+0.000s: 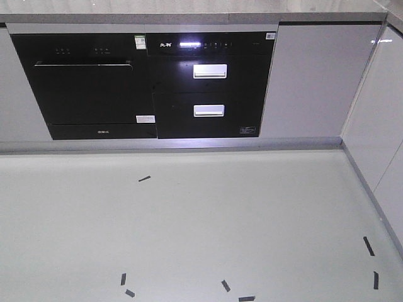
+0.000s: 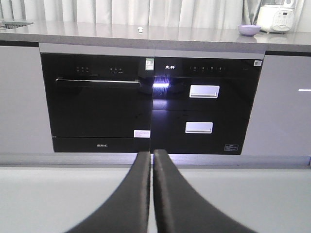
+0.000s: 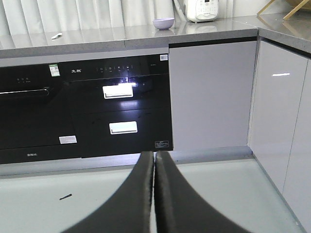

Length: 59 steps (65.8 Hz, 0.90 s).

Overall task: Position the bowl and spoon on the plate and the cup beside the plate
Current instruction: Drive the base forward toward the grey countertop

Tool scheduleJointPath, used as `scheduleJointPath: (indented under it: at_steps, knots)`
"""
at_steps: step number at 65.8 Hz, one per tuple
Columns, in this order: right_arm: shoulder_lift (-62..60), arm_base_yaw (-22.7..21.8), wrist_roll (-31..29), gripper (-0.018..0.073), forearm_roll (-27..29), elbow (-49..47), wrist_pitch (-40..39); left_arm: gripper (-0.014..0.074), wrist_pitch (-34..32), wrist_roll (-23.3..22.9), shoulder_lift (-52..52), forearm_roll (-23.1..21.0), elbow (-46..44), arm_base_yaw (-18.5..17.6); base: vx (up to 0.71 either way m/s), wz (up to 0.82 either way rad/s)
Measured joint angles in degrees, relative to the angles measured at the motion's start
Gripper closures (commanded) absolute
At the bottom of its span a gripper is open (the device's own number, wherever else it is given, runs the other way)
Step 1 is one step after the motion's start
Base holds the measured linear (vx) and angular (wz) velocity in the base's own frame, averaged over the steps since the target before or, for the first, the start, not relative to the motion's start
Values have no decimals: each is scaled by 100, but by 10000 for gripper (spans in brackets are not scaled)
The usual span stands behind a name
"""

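The left hand [image 2: 152, 154] and the right hand [image 3: 154, 155] sit nearest their wrist cameras. Each shows two dark fingers pressed together along their length, tips meeting, with nothing between them. Their bases are cut off by the lower edge, and neither hand appears in the front view.

Beyond them lies the pale floor [image 1: 189, 239]. Only the front view shows its scatter of short black tape strips [image 1: 144, 178]; the right wrist view catches just one. At the far side of the floor stands a black appliance [image 1: 88, 82] with a long bar handle. Just beside it is a black drawer unit [image 1: 210, 88] with two white handles and a lit panel, then a white cabinet [image 1: 315, 82]. The stickers and print on them are too small to read.

In the front view the table [image 1: 189, 16] is only a grey front edge and a pale strip of its top. The wrist views look across that top. The spoon [image 2: 140, 29] lies there above the black appliance's right end, tiny and pale, its shape hard to make out. The bowl [image 2: 249, 30] stands well apart to the right, near a white cooker [image 2: 275, 18] cut off by the upper edge. The right wrist view gives the same order. A curtain [image 2: 146, 12] hangs behind. Wooden pieces [image 3: 286, 7] in that view's corner are too cropped to identify.
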Motion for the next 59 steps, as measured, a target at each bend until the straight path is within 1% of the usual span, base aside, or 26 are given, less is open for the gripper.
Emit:
scheduleJointPath:
  at_steps: [59]
  knots:
    - [0, 0, 0, 564, 0, 0, 0, 602, 0, 0, 0, 0, 0, 0, 9, -2]
